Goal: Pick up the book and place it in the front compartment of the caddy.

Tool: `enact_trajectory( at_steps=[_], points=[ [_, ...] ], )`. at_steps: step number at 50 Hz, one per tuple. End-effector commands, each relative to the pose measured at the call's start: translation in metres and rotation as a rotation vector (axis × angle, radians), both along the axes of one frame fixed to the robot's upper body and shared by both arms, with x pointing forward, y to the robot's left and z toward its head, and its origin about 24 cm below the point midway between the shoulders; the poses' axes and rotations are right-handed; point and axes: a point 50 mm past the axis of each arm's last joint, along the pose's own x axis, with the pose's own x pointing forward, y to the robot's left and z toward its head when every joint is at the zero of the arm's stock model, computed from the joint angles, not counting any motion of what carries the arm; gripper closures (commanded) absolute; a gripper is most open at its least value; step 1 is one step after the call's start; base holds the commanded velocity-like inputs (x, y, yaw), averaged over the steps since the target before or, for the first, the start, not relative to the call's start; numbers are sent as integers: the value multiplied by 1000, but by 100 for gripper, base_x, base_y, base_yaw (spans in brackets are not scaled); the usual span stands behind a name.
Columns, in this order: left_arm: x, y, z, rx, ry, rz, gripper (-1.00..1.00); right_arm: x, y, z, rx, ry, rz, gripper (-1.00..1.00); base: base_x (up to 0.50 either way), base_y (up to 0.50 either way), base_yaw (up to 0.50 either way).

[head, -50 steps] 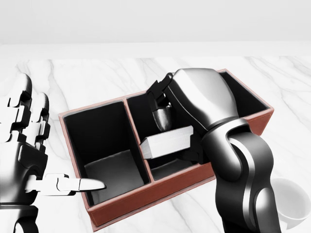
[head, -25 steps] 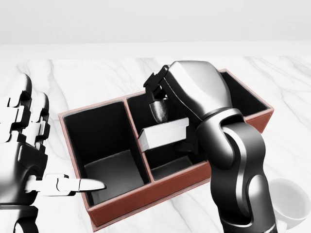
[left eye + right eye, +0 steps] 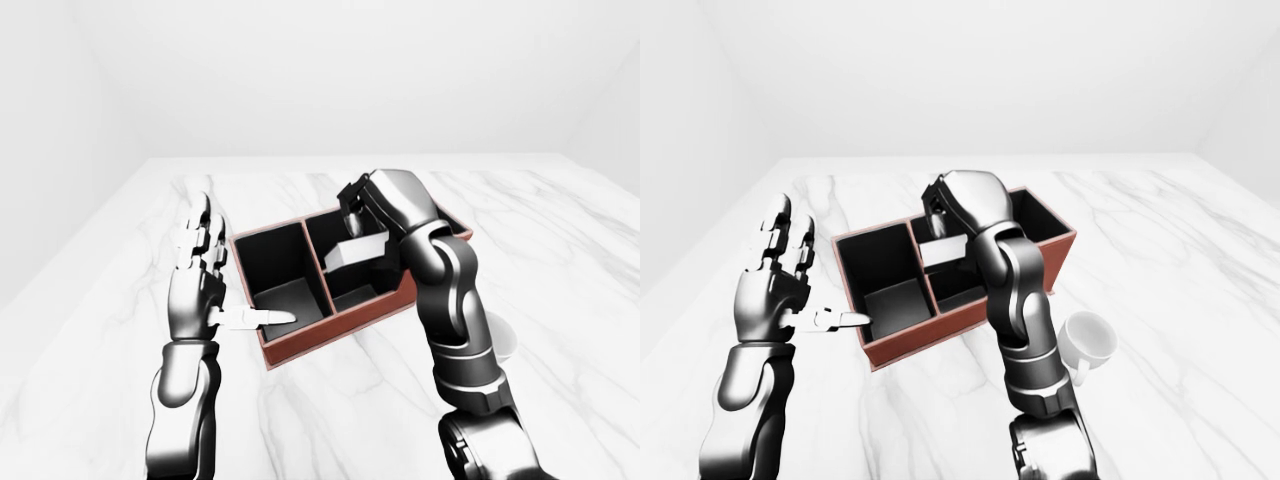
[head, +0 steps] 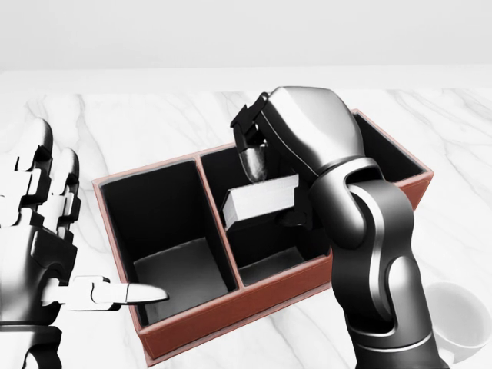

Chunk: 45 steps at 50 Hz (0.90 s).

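The caddy [image 4: 231, 319] is a red-brown box with black compartments on the marble table. My right gripper [image 4: 270, 194] is shut on the book [image 4: 260, 201], a pale grey slab. It holds the book nearly level, within the opening of the middle compartment and above its floor. A dark finger [image 4: 255, 165] presses on the book's top edge. My forearm hides part of the compartment to the right. At the left of the head view my left gripper [image 4: 77, 238] is open, fingers spread upward. Its thumb [image 4: 131, 294] points over the left compartment's near corner.
A white mug [image 3: 1088, 340] stands on the table [image 3: 1160, 250] to the right of the caddy, close to my right elbow. The marble top stretches wide around the caddy, with a plain white wall beyond it.
My right hand has raised the book a little and turned it closer to level over the middle compartment. The left hand and the caddy have stayed put.
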Motion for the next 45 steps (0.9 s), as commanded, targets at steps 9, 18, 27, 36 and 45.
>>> enact_trajectory(
  at_steps=[9,18,27,36,45],
  points=[
    [2,0,-3,0,16,-1,-100,12,-3,-1,11,-20,-40,100,0,0,0],
    [2,0,-4,0,18,-2,-100,18,-1,0,7,-19,-41,100,0,0,0],
    [0,0,-1,1,4,-1,-100,24,2,-2,6,-12,-47,100,0,0,0],
    [1,0,-3,0,14,-2,-100,29,2,-7,3,-2,-60,100,0,0,0],
    [1,-1,-3,0,16,-3,-100,36,1,-10,3,7,-75,100,0,0,0]
  ],
)
